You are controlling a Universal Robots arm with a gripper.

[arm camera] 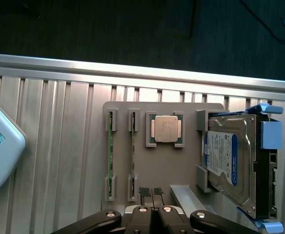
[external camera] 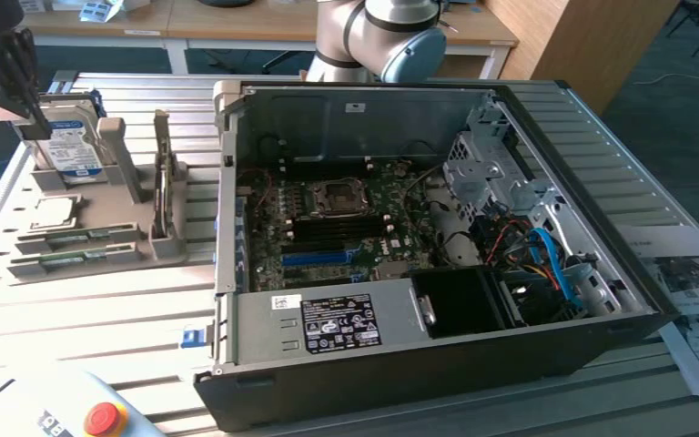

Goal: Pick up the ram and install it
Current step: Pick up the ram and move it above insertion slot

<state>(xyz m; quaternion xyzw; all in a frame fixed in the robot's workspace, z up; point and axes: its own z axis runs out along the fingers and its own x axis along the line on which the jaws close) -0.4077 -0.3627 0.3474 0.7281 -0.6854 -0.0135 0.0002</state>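
Two ram sticks (external camera: 76, 238), slim green boards, stand on edge in the slots of a grey holder tray (external camera: 119, 196) at the exterior view's left. In the wrist view the ram (arm camera: 110, 151) and its twin (arm camera: 132, 152) appear edge-on. My gripper (external camera: 36, 126) hangs above the tray's far end, over the hard drive (external camera: 70, 146), well apart from the ram. In the wrist view the gripper (arm camera: 151, 192) has its fingertips together with nothing between them. The open computer case (external camera: 641, 323) shows its motherboard (external camera: 325, 223).
A square silver processor (arm camera: 165, 129) and the blue-labelled hard drive (arm camera: 227, 163) share the tray. A white pendant (external camera: 34, 410) with a red button lies at the near left. Papers (external camera: 690, 273) lie at the exterior view's right. The table is ribbed aluminium.
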